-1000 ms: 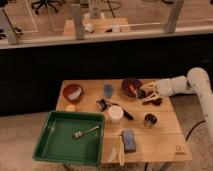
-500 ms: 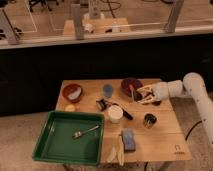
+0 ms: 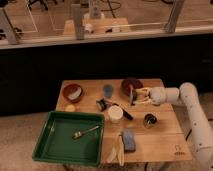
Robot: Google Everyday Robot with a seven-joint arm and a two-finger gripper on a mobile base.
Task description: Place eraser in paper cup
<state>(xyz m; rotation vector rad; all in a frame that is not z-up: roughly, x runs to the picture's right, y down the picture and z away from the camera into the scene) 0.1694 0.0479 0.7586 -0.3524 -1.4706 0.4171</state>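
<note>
My gripper (image 3: 136, 96) reaches in from the right over the table's right half, just in front of the dark red bowl (image 3: 131, 84). It is shut on the eraser (image 3: 132, 94), a dark narrow bar held upright at the fingertips. The paper cup (image 3: 115, 113), white and round, stands near the table's middle, lower left of the gripper and apart from it.
A slim black marker (image 3: 125, 113) lies right of the paper cup. A blue-grey cup (image 3: 107, 90), a second bowl (image 3: 73, 92), a small metal can (image 3: 149, 119), a blue-grey block (image 3: 128, 140) and a green tray (image 3: 55, 145) holding a fork (image 3: 85, 132) share the table (image 3: 165, 142).
My arm has moved slightly left with the eraser, staying close to the dark red bowl.
</note>
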